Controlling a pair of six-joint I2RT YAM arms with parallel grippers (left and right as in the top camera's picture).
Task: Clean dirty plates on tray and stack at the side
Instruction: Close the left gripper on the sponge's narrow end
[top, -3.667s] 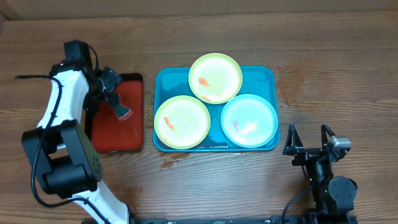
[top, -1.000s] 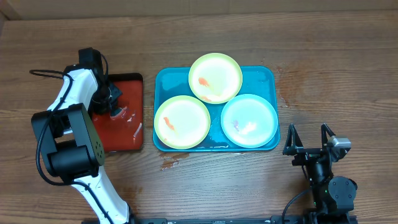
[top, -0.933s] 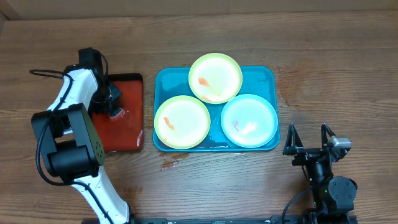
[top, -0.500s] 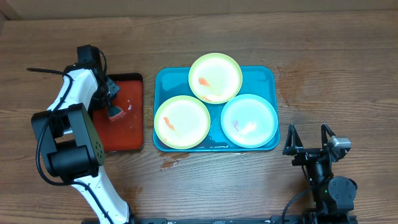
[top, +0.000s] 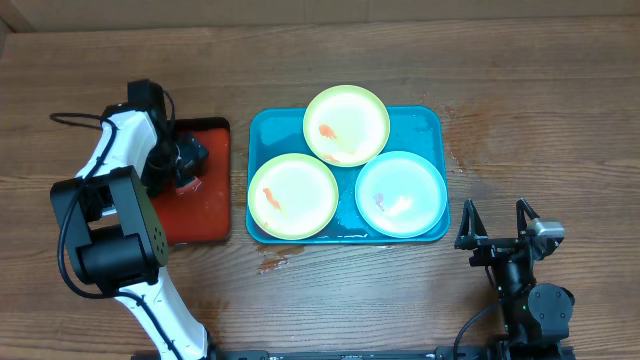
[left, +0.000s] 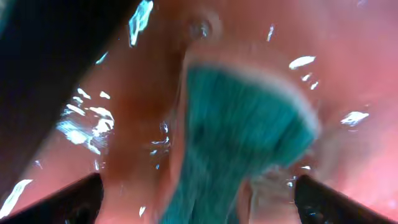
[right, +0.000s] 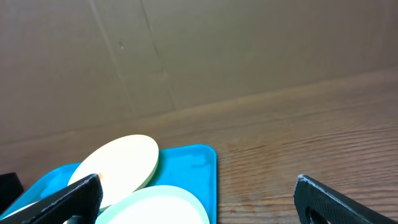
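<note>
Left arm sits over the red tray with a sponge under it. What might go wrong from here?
1. The sponge lies loose on the wet red tray, between the fingers of the open left gripper; a regrasp may slip or catch it off-centre.
2. The top green plate appears to overlap the left green plate and the blue plate, so scrubbing one may shift its neighbours.
3. A wet sponge may drip on the table, already wet beside the blue tray.
</note>
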